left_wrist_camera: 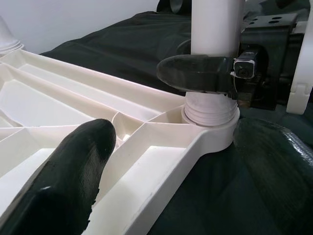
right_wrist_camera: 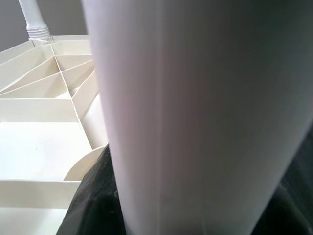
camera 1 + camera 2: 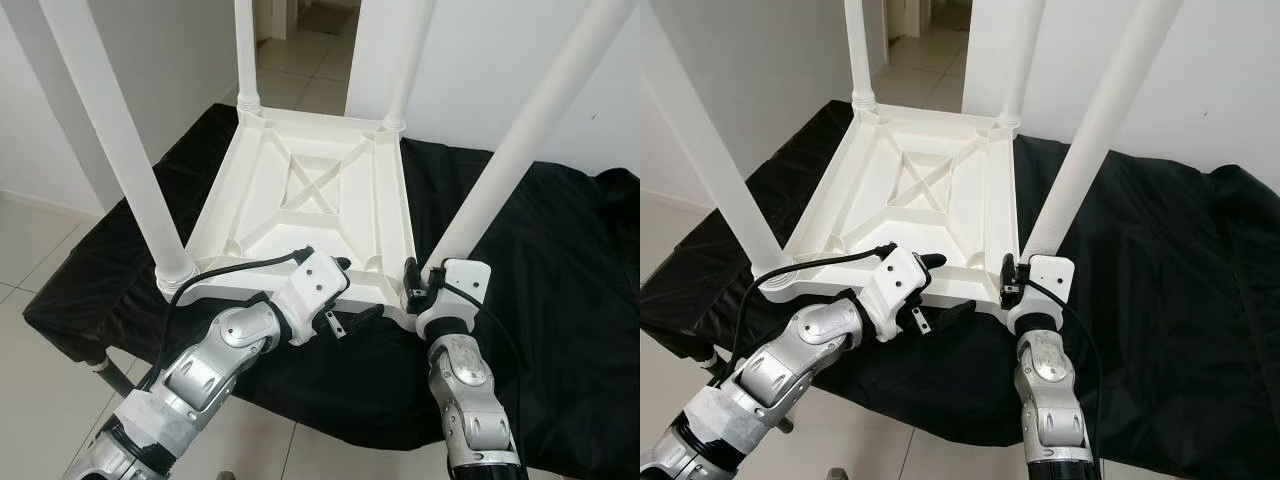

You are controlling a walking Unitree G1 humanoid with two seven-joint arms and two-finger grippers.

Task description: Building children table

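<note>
right gripper (image 3: 425, 283) against upturned table (image 3: 310, 195) leg (image 3: 520, 140)

Both arms are silver metal with rounded joints. The left gripper (image 3: 350, 292) and right gripper (image 3: 412, 285) have white housings, black fingers and thin black cables.

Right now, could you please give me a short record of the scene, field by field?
Table top: white plastic table top, upside down on the black cloth
Legs: four white legs standing up from its corners
Near right leg: leg seated in its corner socket
Right tool: right tool at the base of that leg
Left tool: left tool open across the table top's near edge, short of the same leg
</note>
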